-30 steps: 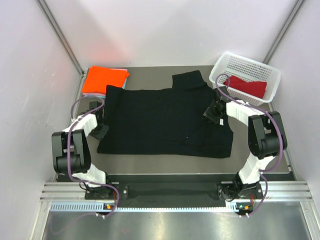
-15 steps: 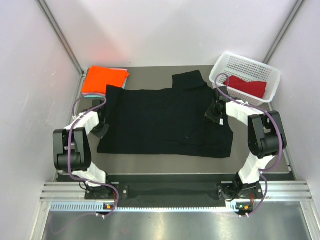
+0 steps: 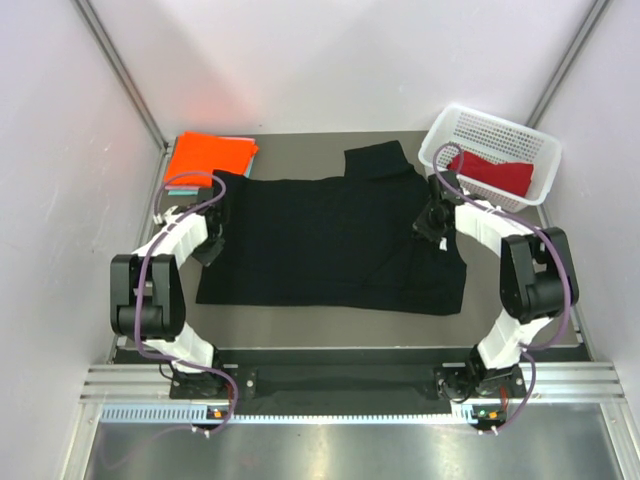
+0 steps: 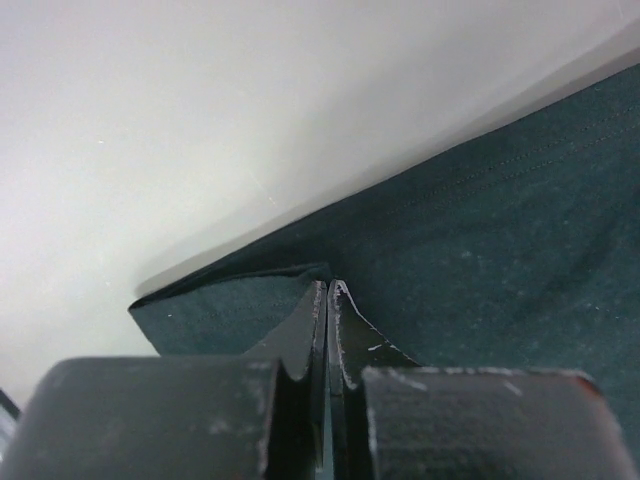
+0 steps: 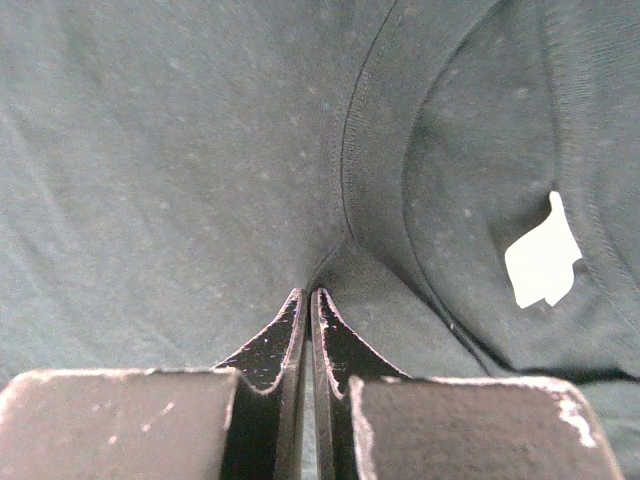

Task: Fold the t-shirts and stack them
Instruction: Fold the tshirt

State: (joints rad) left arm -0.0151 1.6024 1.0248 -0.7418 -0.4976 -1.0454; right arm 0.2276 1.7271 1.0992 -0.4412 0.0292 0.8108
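Black t-shirt (image 3: 330,240) flat, long axis left-right, collar right, hem left

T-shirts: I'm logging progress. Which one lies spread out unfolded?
The black one, spread flat in the middle. The orange one is folded at the far left; the red one sits in the basket.

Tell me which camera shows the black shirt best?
The top camera: almost all of the black shirt lies spread out there. The left wrist camera shows only an edge at the left gripper; the right wrist one, just cloth near the collar.
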